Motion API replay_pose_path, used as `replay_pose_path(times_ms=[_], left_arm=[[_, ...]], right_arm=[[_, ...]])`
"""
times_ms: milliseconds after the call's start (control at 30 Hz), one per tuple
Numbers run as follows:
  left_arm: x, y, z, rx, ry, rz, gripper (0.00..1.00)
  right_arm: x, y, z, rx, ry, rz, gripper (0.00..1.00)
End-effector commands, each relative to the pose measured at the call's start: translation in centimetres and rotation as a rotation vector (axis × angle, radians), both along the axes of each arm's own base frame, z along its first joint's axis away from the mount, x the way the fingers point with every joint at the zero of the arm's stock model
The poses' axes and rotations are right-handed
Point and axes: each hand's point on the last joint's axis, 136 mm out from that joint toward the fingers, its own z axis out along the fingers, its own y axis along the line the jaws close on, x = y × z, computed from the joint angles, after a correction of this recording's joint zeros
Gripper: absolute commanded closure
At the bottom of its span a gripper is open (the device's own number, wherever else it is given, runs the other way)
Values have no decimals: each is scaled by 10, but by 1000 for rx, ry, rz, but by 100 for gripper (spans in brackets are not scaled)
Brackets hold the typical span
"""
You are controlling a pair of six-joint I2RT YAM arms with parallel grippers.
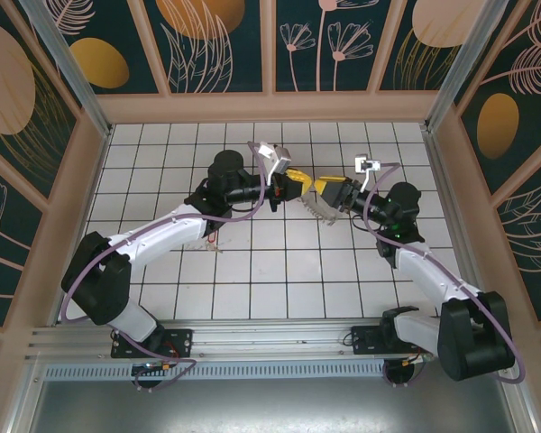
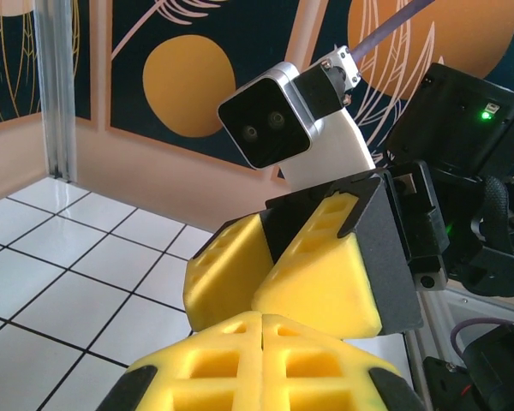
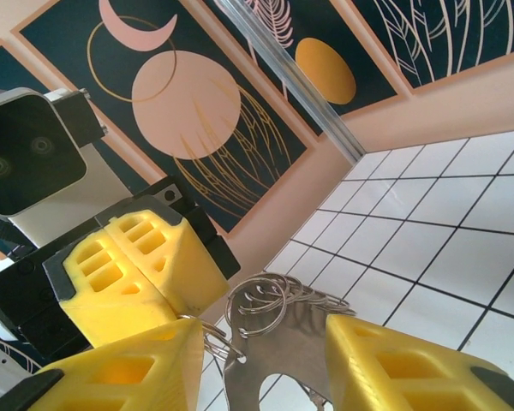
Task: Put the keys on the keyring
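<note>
Pinching thin wire keyring [image 3: 259,301], yellow gridded L jaws clenched; R jaws apart around it.

top camera looks down from behind; left wrist camera [image 3: 30,150] closely faces right wrist camera [image 2: 278,120].

Colour check | my left tool [image 3: 158,291]: yellow pads, black shells | my right tool [image 1: 327,187]: same yellow and black | keyring [image 3: 283,342]: silvery | bench [image 3: 463,223]: white tiles, dark grid lines | walls [image 1: 216,45]: dark teal, orange discs, pink leaf outlines
</note>
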Motion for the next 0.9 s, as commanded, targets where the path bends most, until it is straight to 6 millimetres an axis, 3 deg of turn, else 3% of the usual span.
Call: replay_pose_path(times_ms=[0,567,867], left_arm=[[-8,2,33,-78,-68,-38,100],[-12,-1,35,-93,-50,-79,100],[-11,-3,32,-93,-37,-90,100]], right_arm=[[-7,6,25,11,-131,46,60],[-22,19,33,7,-199,151,74],[-21,19,33,-1,-202,136,100]])
